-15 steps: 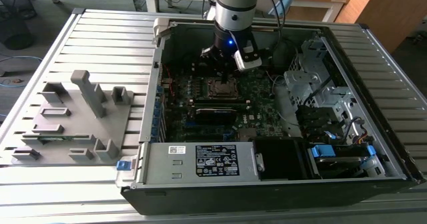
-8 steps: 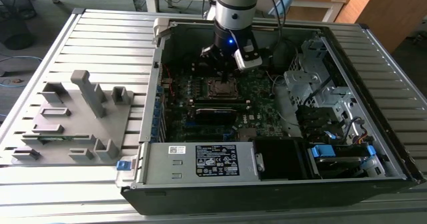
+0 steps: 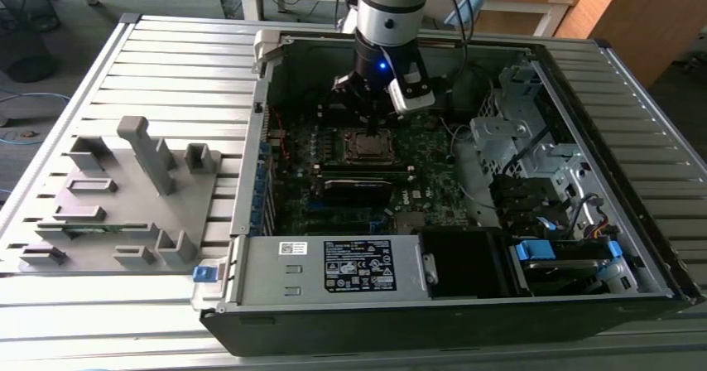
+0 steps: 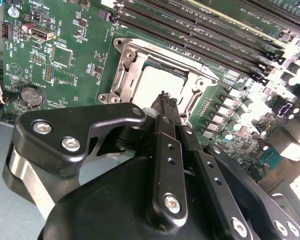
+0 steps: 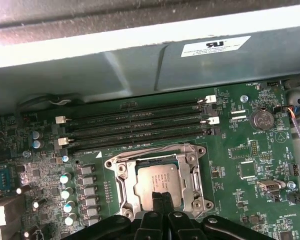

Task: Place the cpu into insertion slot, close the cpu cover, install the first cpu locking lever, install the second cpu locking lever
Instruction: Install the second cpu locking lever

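The cpu [image 5: 157, 180] [image 4: 152, 85], a flat square chip with a pale grey top, lies seated in the insertion slot [image 3: 368, 146] on the green motherboard. The silvery cpu cover [image 5: 192, 172] [image 4: 126, 64] lies flat around it, and the chip shows through its window. My gripper [image 5: 160, 196] [image 4: 166, 98] hangs just above the chip's edge. Its two black fingers are shut together with nothing between them. In the exterior view the gripper [image 3: 370, 121] stands upright over the socket, inside the open computer case.
Long black memory slots [image 5: 135, 125] run beside the socket, with the grey case wall [image 5: 140, 65] behind them. A coin battery [image 5: 262, 119] sits further along the board. A drive cage [image 3: 531, 156] and power supply [image 3: 331, 265] border it. A grey fixture [image 3: 122, 197] stands outside the case.
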Motion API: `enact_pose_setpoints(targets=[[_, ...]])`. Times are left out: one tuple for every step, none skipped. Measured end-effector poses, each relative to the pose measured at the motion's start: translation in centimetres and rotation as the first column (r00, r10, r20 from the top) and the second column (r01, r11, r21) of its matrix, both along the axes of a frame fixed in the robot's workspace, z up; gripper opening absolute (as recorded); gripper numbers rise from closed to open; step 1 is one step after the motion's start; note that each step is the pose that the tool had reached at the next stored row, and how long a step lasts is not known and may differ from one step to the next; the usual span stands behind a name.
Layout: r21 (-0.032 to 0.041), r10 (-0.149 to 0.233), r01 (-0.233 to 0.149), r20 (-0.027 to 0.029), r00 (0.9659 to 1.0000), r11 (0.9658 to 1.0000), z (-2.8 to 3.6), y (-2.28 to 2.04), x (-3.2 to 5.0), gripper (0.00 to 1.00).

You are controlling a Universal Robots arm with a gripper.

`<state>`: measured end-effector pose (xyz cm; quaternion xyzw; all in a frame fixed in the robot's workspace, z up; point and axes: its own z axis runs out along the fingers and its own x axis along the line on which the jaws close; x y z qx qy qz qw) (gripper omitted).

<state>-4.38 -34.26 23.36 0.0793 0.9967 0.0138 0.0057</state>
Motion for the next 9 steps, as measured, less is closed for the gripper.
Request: enact_pose_setpoints(targets=[[0.0000,0.000,0.000,0.0000,1.0000,1.0000,0.00,0.00,0.00,0.11],[-0.0002,0.000,0.000,-0.0001,1.0000,1.0000,0.01,0.00,0.00,0.11],[-0.0002,0.000,0.000,-0.0001,1.0000,1.0000,0.02,0.00,0.00,0.11],[-0.0003,0.000,0.000,-0.0001,1.0000,1.0000,0.02,-0.01,0.00,0.11],[-0.0002,0.000,0.000,-0.0001,1.0000,1.0000,0.02,-0.01,0.00,0.11],[-0.0007,0.000,0.000,-0.0004,1.0000,1.0000,0.07,-0.01,-0.01,0.11],[-0.0008,0.000,0.000,-0.0004,1.0000,1.0000,0.12,-0.01,-0.01,0.11],[-0.0004,0.000,0.000,-0.0002,1.0000,1.0000,0.18,-0.01,0.00,0.11],[-0.0004,0.000,0.000,-0.0002,1.0000,1.0000,0.26,-0.01,0.00,0.11]])
